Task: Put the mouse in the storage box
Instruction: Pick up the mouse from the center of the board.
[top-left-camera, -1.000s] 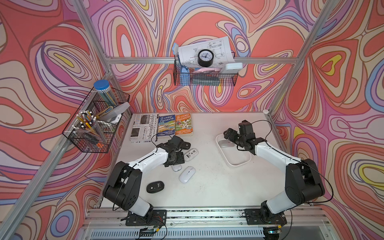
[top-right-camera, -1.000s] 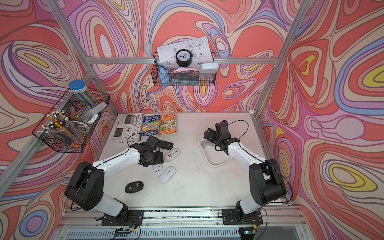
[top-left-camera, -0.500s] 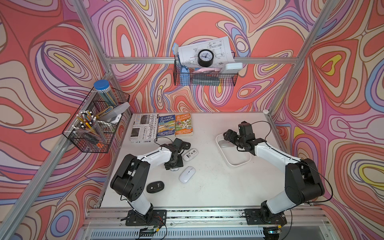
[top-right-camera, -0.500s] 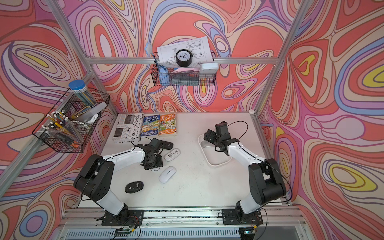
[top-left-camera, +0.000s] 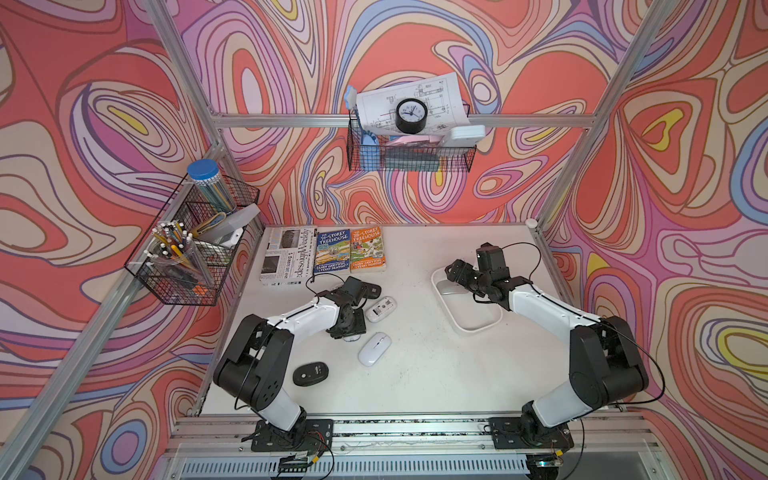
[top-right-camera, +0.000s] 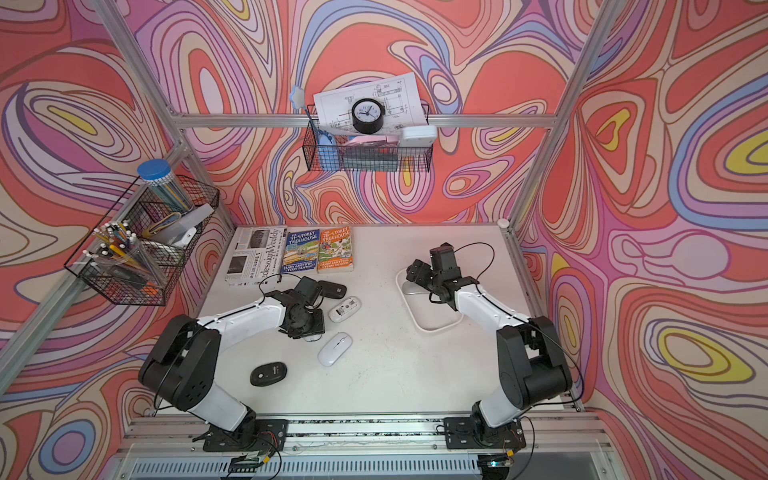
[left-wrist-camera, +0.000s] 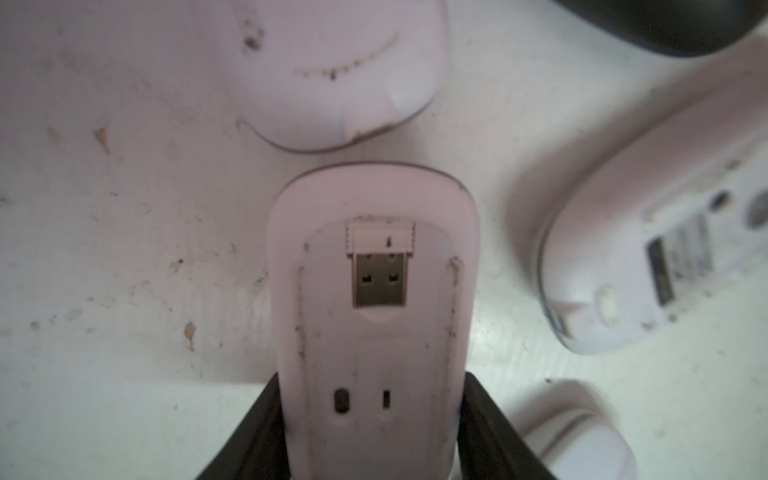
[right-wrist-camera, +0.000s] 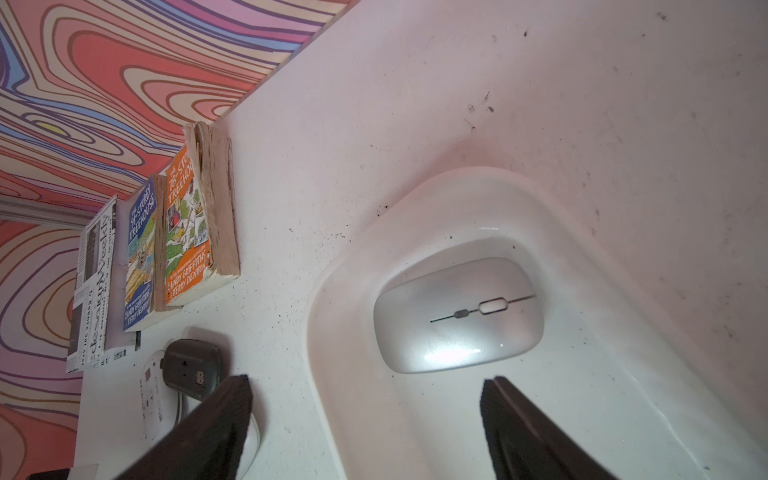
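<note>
My left gripper (left-wrist-camera: 372, 415) is shut on a white mouse (left-wrist-camera: 370, 291), underside up with its USB dongle showing. Its black fingers (left-wrist-camera: 257, 424) press both long sides of the mouse. In both top views this gripper (top-left-camera: 348, 330) points down at the table's left middle and hides most of the mouse. The storage box (top-left-camera: 469, 324), a shallow white tray, lies at the right with a silver mouse (top-left-camera: 451, 287) in its far end. My right gripper (right-wrist-camera: 365, 415) hangs open above that end, apart from the silver mouse (right-wrist-camera: 457, 320).
Loose on the table around my left gripper are a white mouse (top-left-camera: 375, 349), an upturned white mouse (top-left-camera: 380, 309), a black mouse (top-left-camera: 310, 374) and an upturned black mouse (top-left-camera: 372, 290). Books (top-left-camera: 349, 249) and a newspaper (top-left-camera: 286, 255) lie at the back left.
My left gripper has dropped onto the upturned white mouse and its jaws have closed on it. The right arm has barely moved.
</note>
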